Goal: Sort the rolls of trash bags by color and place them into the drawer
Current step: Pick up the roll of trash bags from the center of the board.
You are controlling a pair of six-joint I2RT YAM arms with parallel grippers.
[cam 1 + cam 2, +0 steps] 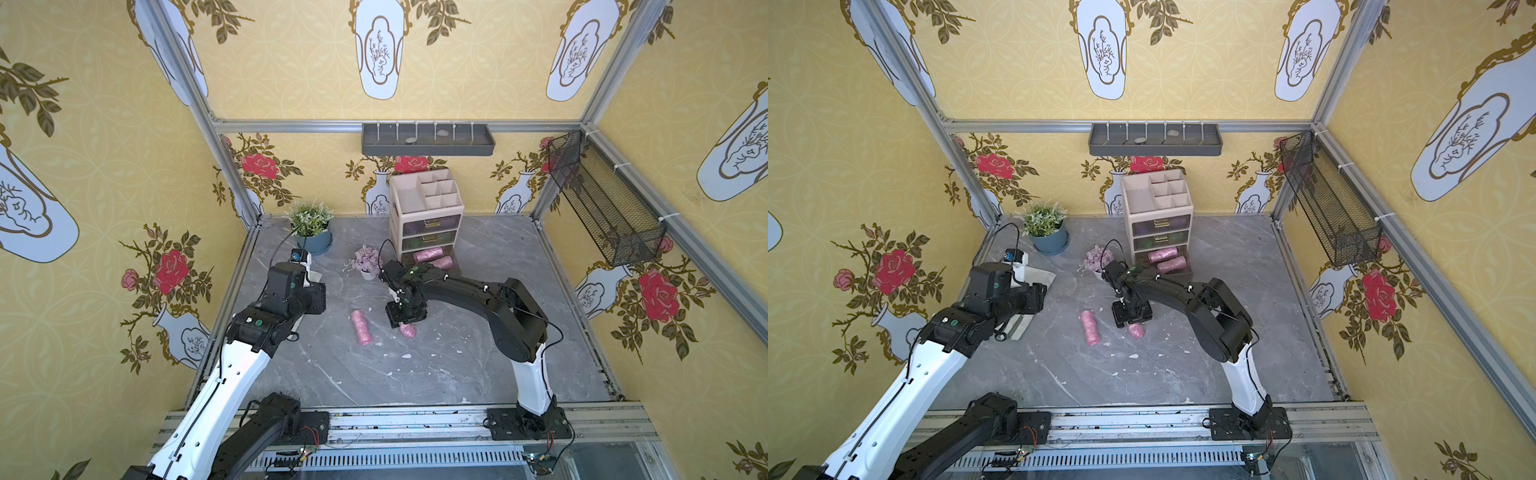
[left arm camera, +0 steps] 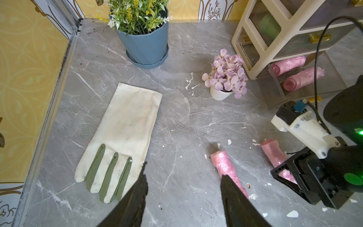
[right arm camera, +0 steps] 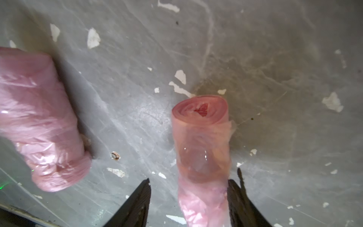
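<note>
The right hand [image 3: 193, 176] straddles a pink roll [image 3: 202, 141] of trash bags lying on the grey marbled tabletop [image 1: 457, 365]. Its fingers stand apart on either side of the roll: one rests against the film, and the other is still clear of it. The roll is a short cylinder of thin, glossy film. Its wound layers show as a spiral at the open end, and a loose, crinkled outer wrap trails toward the hand.

A second pink roll [image 1: 360, 327], fatter and more crumpled, lies just beside it on the tabletop, untouched. Two more pink rolls [image 2: 288, 64] lie side by side in the pulled-out clear bottom drawer [image 2: 314, 92] of the beige drawer unit [image 1: 426, 216] at the back of the tabletop. A green mass [image 2: 270, 25] shows through the unit's translucent side higher up.

The left hand [image 2: 184, 171] hovers over the tabletop's left side with its fingers apart and nothing between them. It hangs near a white-and-green glove [image 2: 121, 133] lying flat. A leafy plant in a blue pot [image 2: 147, 39] and a lilac flower bunch in a white pot [image 2: 225, 76] stand between the glove and the drawer unit. White flecks dot the tabletop around the rolls.
</note>
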